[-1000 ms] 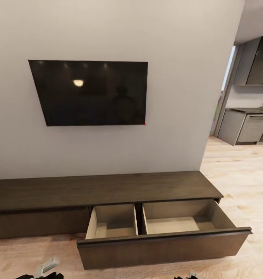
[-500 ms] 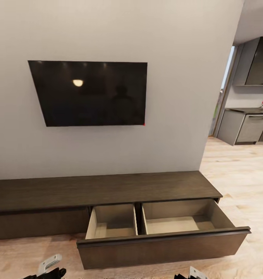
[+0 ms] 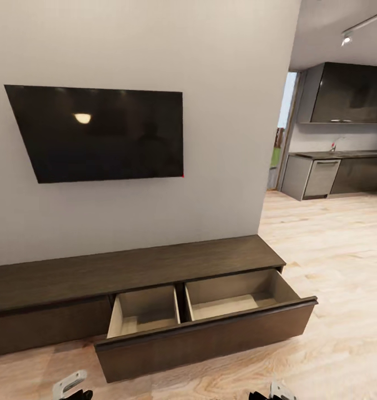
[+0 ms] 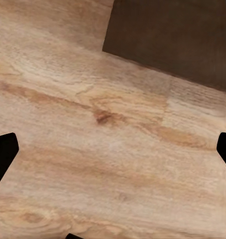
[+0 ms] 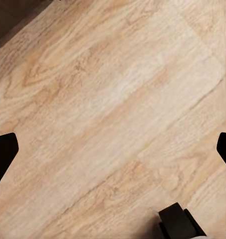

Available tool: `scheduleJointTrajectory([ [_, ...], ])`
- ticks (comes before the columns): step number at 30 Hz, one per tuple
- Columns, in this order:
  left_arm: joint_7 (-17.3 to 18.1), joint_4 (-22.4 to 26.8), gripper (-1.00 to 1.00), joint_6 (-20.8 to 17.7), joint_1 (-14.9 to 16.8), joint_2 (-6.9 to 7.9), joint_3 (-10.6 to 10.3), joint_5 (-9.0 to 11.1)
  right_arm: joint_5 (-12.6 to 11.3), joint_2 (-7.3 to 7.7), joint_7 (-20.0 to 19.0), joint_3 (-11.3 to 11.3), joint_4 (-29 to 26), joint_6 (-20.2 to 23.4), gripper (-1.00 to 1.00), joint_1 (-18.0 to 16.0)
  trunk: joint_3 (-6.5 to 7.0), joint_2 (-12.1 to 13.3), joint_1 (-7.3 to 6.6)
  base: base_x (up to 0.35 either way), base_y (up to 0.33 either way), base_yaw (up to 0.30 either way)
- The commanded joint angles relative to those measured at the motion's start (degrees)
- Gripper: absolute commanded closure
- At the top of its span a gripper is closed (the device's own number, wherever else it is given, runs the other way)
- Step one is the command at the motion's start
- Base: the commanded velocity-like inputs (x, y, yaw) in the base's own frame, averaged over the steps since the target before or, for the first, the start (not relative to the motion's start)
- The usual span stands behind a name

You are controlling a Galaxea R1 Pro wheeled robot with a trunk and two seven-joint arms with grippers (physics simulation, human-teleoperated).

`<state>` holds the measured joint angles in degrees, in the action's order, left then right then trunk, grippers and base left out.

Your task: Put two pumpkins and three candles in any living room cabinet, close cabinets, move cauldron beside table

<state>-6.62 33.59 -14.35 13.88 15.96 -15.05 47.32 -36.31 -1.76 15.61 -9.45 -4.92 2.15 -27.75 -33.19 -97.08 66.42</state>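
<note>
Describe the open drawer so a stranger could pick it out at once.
Below the wall-mounted TV runs a long, low dark-brown cabinet. The drawer is at its right end, pulled out over the wooden floor, showing two empty pale beige compartments; the front to its left is shut.

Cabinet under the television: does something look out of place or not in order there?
Only one thing stands out: the cabinet has its right drawer pulled fully out, showing two pale compartments with nothing in them. No damage or spill shows on the wood floor.
</note>
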Motion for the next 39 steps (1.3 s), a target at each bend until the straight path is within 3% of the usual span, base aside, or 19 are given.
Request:
scheduleJointTrajectory([
  [1,-0.6,0.2,-1.00,-0.1,0.0,0.01,-0.4,0.6,-0.3,-0.02,0.3,-0.5,-0.1,0.2,-1.00,0.0,-0.06,0.0,-0.01,-0.010,0.000,-0.281],
  [8,-0.6,0.5,-1.00,-0.2,0.0,-0.05,0.3,1.5,-0.5,0.00,-0.1,-0.4,-0.1,0.2,-1.00,0.0,-0.06,0.0,-0.01,-0.002,0.000,-0.175],
  [15,-0.5,0.8,-1.00,-0.5,0.0,-0.06,0.4,1.7,-0.5,0.00,-3.2,-0.4,-0.4,0.2,-1.00,0.0,1.20,2.8,-1.54,0.000,0.000,-0.012],
  [39,-0.7,0.2,-1.00,-0.6,0.0,-0.21,0.2,1.8,-0.9,0.00,-4.1,-0.3,-0.4,0.3,-1.00,0.0,5.50,12.4,-6.81,0.000,0.000,0.000],
])
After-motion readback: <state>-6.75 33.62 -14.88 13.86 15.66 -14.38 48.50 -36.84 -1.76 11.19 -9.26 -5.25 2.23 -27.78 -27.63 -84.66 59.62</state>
